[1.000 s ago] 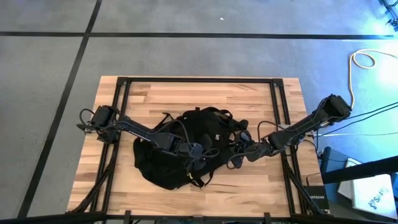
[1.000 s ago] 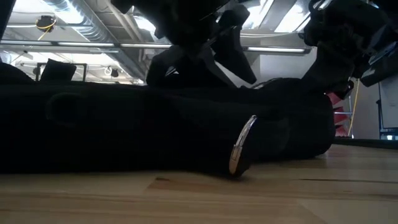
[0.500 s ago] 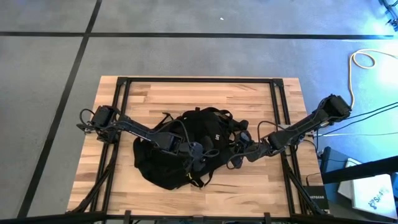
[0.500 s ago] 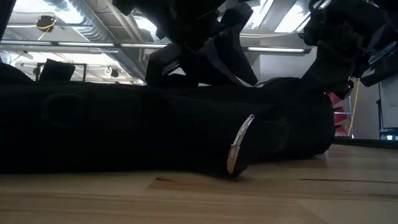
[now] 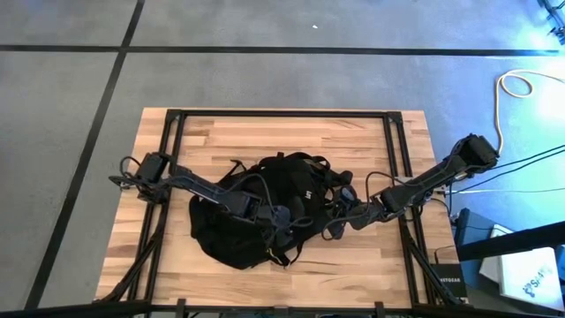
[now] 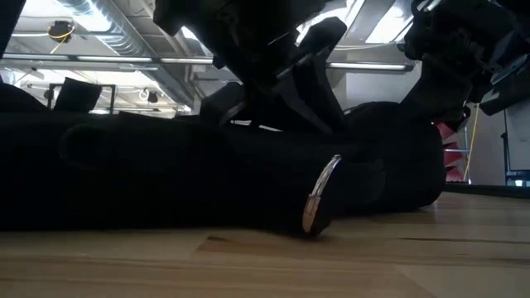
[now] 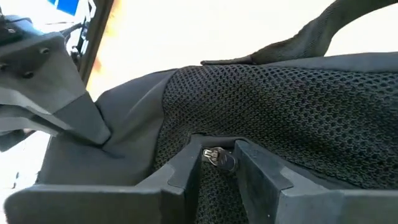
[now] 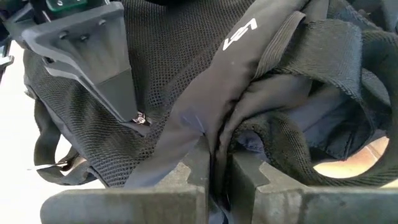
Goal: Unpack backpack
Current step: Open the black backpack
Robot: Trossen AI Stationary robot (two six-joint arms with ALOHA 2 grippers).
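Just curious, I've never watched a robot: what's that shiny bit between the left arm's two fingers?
A small metal zipper pull on the backpack's mesh panel, seen in the left wrist view.

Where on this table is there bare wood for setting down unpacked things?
Bare table: the strip behind the backpack, and a narrower strip along the near edge. Crowded: the middle, where the left hand and right hand both work at the backpack.

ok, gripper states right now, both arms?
Left gripper: around the backpack's zipper pull; grip cannot be told.
Right gripper: shut on a backpack strap.
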